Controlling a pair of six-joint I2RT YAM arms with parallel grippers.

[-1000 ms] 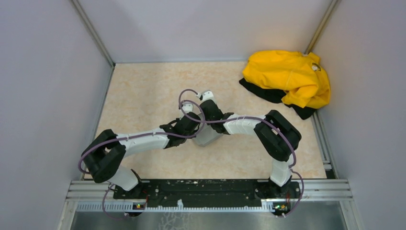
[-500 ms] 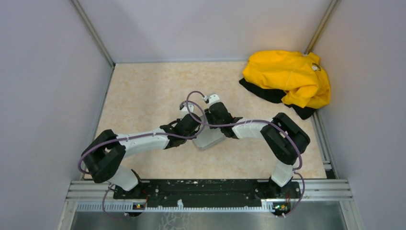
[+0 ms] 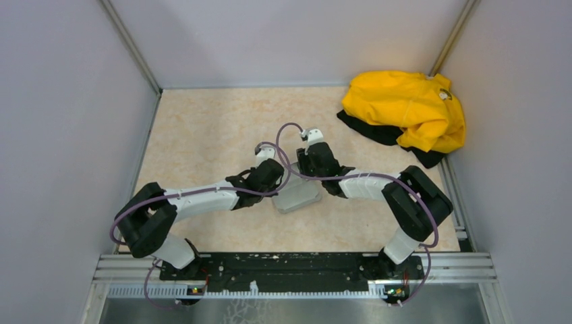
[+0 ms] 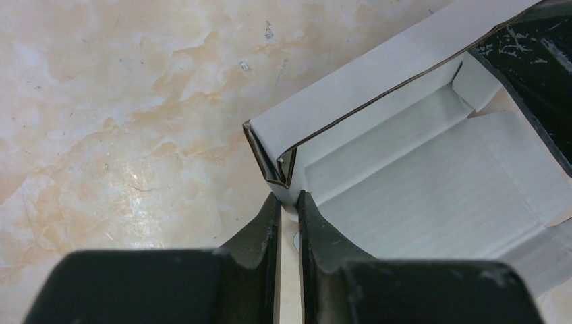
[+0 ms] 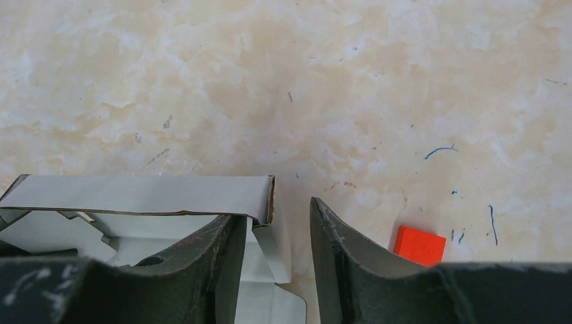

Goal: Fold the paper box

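Right gripper (image 5: 273,214) was opened within last second and shifted rightward; end flap was released. Paper box (image 3: 297,196) was left mid-table (image 3: 202,121), corner wall kept pinched by left gripper (image 4: 288,202). That fold was judged done.

Matt paper box (image 4: 432,182) on a smooth, faintly shiny table (image 5: 283,81).
The box is thin cardboard with raw brown cut edges; the marbled table top bears fine scratches; the right gripper (image 5: 273,210) is scuffed black plastic; the yellow jacket (image 3: 405,108) is soft, creased cloth.
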